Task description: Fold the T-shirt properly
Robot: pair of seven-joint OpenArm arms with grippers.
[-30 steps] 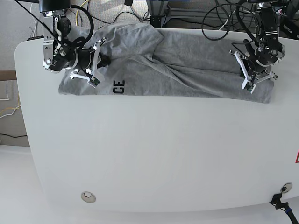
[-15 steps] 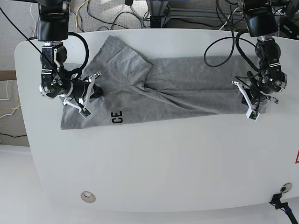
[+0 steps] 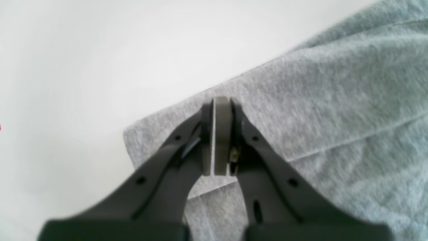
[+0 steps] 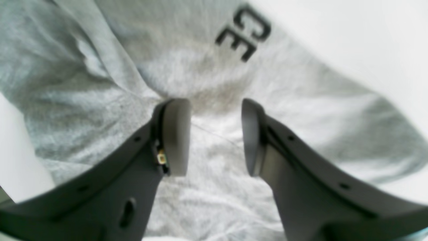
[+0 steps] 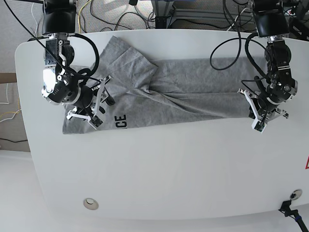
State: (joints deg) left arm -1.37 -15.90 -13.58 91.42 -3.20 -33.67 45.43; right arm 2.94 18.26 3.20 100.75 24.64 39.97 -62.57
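Observation:
The heather-grey T-shirt (image 5: 193, 92) lies wrinkled across the far half of the table, with a flap folded over at the back left. Black letters "CE" (image 5: 120, 122) show near its front left edge. My right gripper (image 5: 100, 101) is open just above the shirt's left end. In the right wrist view it (image 4: 215, 134) is empty, with the shirt (image 4: 100, 83) and the letters (image 4: 244, 36) below it. My left gripper (image 5: 257, 124) is at the shirt's right end. In the left wrist view it (image 3: 217, 100) is shut, with its tips at the edge of the shirt (image 3: 334, 83) near a hemmed corner.
The white table (image 5: 169, 169) has a round grommet (image 5: 91, 204) near the front left. A black cable plug (image 5: 291, 205) sits at the front right and a red mark (image 5: 306, 163) at the right edge. Cables (image 5: 145, 14) hang behind the table.
Both arms brought the shirt toward the front and laid it down. My right gripper has opened and let go of the left end. My left gripper stays shut at the right end.

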